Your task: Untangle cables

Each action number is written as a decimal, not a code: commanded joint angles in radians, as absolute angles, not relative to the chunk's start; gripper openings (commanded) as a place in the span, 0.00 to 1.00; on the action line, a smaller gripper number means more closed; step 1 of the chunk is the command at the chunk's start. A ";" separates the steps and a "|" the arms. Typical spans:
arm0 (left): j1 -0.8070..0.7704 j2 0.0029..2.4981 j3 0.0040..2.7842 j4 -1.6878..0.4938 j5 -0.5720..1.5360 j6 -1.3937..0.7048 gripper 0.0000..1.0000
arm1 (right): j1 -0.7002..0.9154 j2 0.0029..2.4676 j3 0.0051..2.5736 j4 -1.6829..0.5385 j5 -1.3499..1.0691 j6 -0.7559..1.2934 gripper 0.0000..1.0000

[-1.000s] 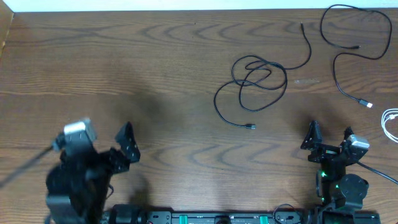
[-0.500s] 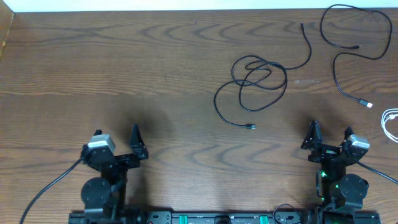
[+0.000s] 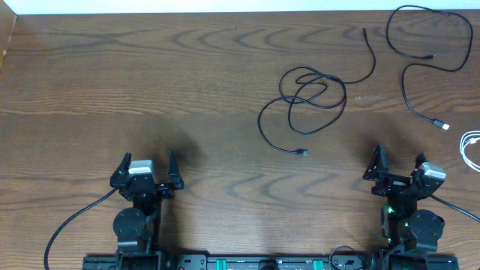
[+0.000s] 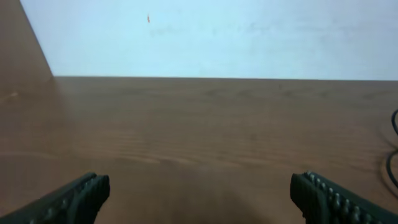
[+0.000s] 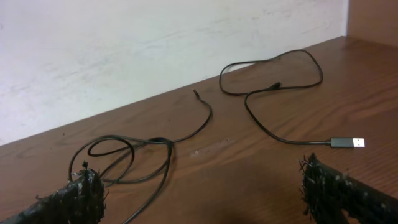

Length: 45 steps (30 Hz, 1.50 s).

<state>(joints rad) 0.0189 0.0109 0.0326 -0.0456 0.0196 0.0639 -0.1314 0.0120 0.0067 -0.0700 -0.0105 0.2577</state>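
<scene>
A dark wooden table is filling the overhead view, with a pale wall running along its far edge. On the right half, 3 cables are lying apart from each other. The looped black cable is sitting right of centre, coiled over itself in several overlapping rings with one tail trailing toward the near edge and another rising toward the far side. The second black cable is curving in an open shape near the far right corner, ending in a silver plug, and it is not crossing the first. The white cable is peeking in at the right edge, mostly out of frame.

The left gripper is waiting near the front edge on the left, well apart from every cable, its jaws standing wide and empty. The right gripper is parked near the front on the right, jaws also spread with nothing between them.

Judging from this, the separating step looks done or nearly so. What is remaining is the self-overlapped coil; the right gripper, being nearer, would need to reach forward, pinch 1 tail and draw it out of the rings.
</scene>
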 commanded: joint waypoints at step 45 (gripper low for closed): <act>-0.003 0.003 0.004 -0.070 0.007 0.186 1.00 | -0.123 0.006 0.005 -0.076 -0.006 0.246 0.99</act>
